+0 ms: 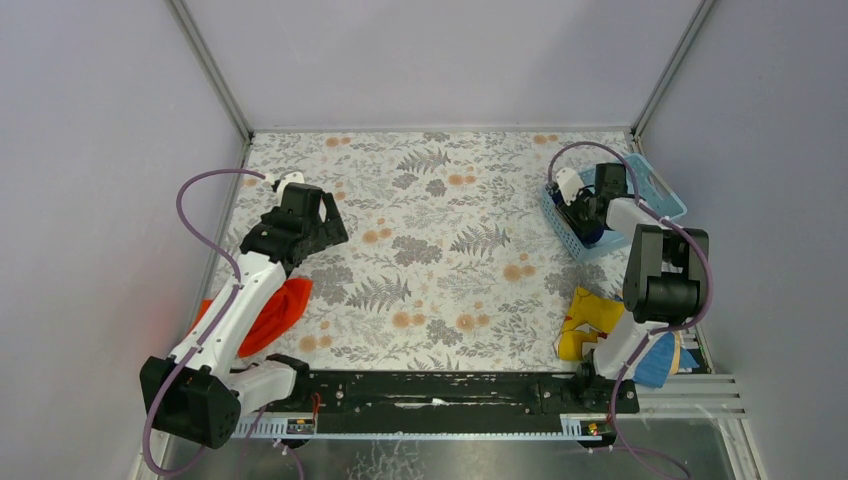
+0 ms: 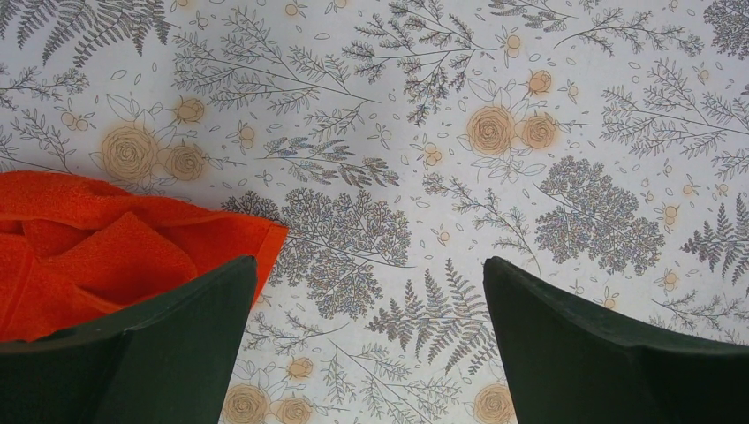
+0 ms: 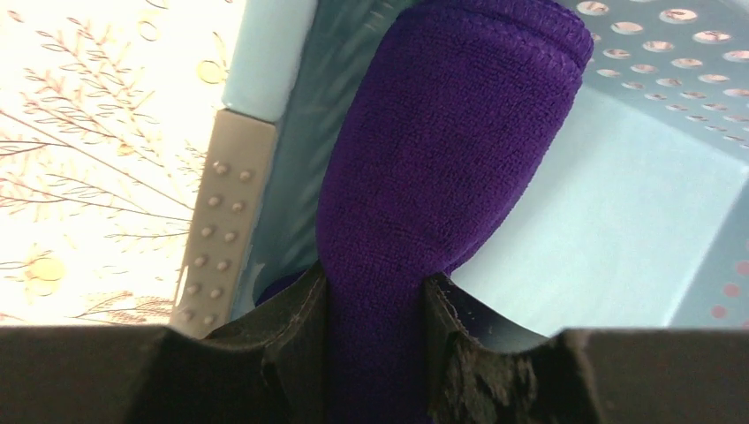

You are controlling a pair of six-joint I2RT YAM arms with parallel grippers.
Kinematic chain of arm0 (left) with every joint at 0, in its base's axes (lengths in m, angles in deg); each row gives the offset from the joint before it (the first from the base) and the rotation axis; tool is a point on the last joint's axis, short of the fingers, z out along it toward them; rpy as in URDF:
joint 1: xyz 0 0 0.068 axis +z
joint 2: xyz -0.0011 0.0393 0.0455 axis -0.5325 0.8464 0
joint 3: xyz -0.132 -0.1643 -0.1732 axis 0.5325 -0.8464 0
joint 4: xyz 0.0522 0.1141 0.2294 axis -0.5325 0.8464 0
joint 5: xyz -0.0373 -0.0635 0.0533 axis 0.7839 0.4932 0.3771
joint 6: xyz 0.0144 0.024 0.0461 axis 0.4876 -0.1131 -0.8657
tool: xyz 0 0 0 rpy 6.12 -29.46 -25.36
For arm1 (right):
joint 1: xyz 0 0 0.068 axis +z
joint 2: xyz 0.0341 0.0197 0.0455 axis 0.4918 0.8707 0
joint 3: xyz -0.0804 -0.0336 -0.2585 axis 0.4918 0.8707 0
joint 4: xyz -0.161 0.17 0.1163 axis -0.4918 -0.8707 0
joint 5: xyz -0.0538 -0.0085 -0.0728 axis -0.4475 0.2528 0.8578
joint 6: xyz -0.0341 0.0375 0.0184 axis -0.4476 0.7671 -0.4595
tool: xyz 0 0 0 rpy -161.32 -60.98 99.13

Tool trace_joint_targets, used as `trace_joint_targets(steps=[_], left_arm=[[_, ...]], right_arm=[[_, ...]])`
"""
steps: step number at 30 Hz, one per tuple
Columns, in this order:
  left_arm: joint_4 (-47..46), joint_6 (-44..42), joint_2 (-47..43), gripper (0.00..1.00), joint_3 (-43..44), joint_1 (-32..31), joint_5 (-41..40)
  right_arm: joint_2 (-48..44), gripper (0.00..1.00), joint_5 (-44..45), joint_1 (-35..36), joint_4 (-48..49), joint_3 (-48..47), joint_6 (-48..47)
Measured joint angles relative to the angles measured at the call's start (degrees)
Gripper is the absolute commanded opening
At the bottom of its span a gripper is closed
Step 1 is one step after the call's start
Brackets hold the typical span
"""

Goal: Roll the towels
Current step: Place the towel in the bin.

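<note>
The orange-red towel (image 1: pixel 272 316) lies crumpled at the table's left edge, partly under my left arm; in the left wrist view it (image 2: pixel 97 243) shows at the left, behind my left finger. My left gripper (image 1: pixel 322 226) is open and empty above the flowered tablecloth; in its wrist view the left gripper (image 2: pixel 371 309) has the jaws wide apart. My right gripper (image 1: pixel 585 215) is inside the blue basket (image 1: pixel 660 185), shut on the rolled purple towel (image 3: pixel 442 168), which lies along the basket's left wall. From the top the purple towel (image 1: pixel 590 237) barely shows.
A yellow-and-blue printed cloth (image 1: pixel 590 322) lies at the near right beside the right arm's base. The blue basket's wall (image 3: pixel 265 53) and perforated side (image 3: pixel 671 44) close in around the right gripper. Grey walls enclose the table on three sides.
</note>
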Motion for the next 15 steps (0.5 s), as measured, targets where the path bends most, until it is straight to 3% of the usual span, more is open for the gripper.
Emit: trace_joint_targets(steps=[10, 15], left_arm=[[0.0, 0.02, 0.0, 1.0, 0.0, 0.0, 0.0], [0.0, 0.02, 0.0, 1.0, 0.0, 0.0, 0.0]], right_arm=[[0.0, 0.27, -9.51, -3.06, -6.43, -1.77, 1.75], [0.9, 0.34, -12.59, -3.5, -7.52, -2.14, 1.75]])
